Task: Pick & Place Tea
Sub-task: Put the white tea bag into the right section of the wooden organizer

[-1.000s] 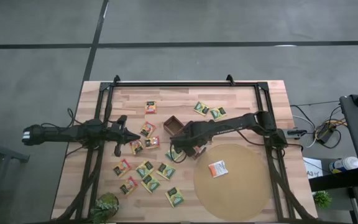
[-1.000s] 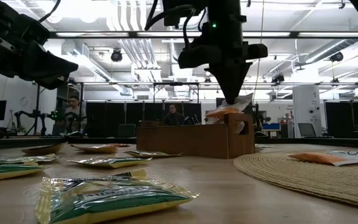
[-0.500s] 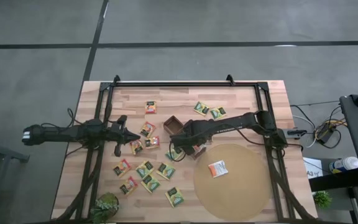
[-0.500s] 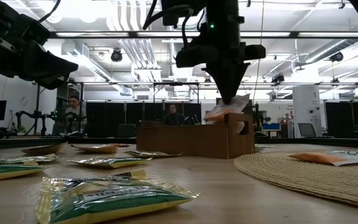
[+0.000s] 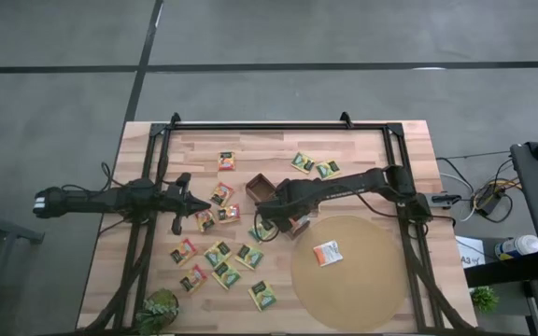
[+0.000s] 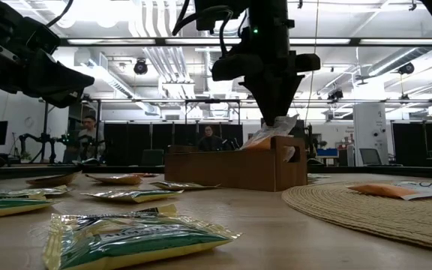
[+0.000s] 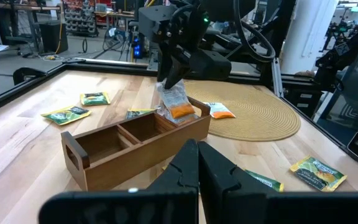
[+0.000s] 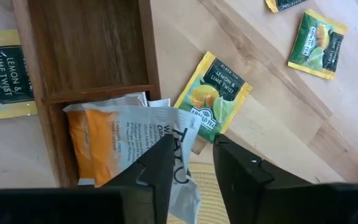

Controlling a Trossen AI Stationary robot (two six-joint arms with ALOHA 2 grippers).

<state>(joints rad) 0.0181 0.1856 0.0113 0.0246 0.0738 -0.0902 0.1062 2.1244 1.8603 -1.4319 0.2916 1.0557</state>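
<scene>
Orange and white, the tea bag [image 7: 176, 106] sticks up out of the end part of the wooden box [image 7: 132, 144] in the middle of the frame, under the right gripper [image 7: 174, 76] whose fingers are apart, so it could tip out over the edge.

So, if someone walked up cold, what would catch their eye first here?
Probably the right claw poised over the end compartment of the brown wooden box, fingers parted, with a white-and-orange tea sachet sticking up out of that compartment. Next, the green-yellow sachets scattered over the table's left half, and the round tan mat with one orange sachet on it.
</scene>
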